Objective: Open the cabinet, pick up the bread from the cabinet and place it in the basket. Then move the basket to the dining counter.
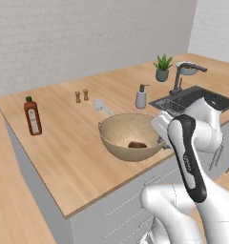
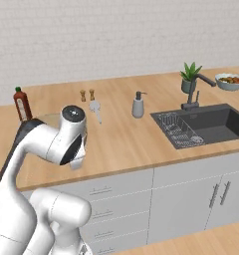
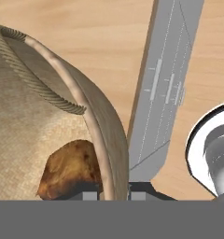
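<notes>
gripper (image 3: 113,192) clamped on basket (image 1: 117,132) rim, one finger in, one out | bread (image 1: 137,144) inside basket | basket held above dining counter (image 1: 64,152) nr front edge

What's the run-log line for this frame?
stage: basket held above dining counter | hand: shut on basket rim, one finger each side | bread: inside basket | dining counter: basket above it near front edge

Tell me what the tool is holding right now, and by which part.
The tool holds the basket by its rim wall, one finger inside next to the bread, one outside.
</notes>
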Available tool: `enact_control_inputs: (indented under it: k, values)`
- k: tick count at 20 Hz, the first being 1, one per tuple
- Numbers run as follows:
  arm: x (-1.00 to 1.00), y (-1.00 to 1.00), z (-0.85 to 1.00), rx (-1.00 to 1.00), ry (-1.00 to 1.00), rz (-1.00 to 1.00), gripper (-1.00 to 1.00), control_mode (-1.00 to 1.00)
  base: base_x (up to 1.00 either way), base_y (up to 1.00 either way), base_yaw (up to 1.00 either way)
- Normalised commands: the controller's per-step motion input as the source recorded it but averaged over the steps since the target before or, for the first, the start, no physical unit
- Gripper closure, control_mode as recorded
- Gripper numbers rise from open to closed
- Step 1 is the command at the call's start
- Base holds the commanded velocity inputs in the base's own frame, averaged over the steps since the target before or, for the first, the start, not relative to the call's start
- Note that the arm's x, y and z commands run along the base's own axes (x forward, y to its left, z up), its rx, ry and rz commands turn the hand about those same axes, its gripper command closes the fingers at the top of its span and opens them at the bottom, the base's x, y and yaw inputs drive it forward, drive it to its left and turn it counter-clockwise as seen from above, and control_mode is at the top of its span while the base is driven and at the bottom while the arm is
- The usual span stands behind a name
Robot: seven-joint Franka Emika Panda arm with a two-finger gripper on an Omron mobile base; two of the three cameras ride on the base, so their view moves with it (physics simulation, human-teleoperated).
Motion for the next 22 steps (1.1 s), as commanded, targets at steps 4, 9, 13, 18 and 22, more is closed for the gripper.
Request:
enact_control_inputs:
  k: [4,9,13,18,22]
  values:
    - [1.0,0.0,-0.61,0.0,0.0,0.13,1.0,-1.0,0.0,0.0,0.0]
    - [0.95,-0.03,-0.35,0.0,0.0,0.14,1.0,-1.0,0.0,0.0,0.0]
    - [0.73,0.0,-0.25,0.0,0.0,0.08,1.0,-1.0,0.0,0.0,0.0]
    - [0.58,0.0,-0.15,0.0,0.0,0.03,1.0,-1.0,0.0,0.0,0.0]
    - [0.43,-0.03,-0.21,0.0,0.0,0.04,1.0,-1.0,0.0,0.0,0.0]
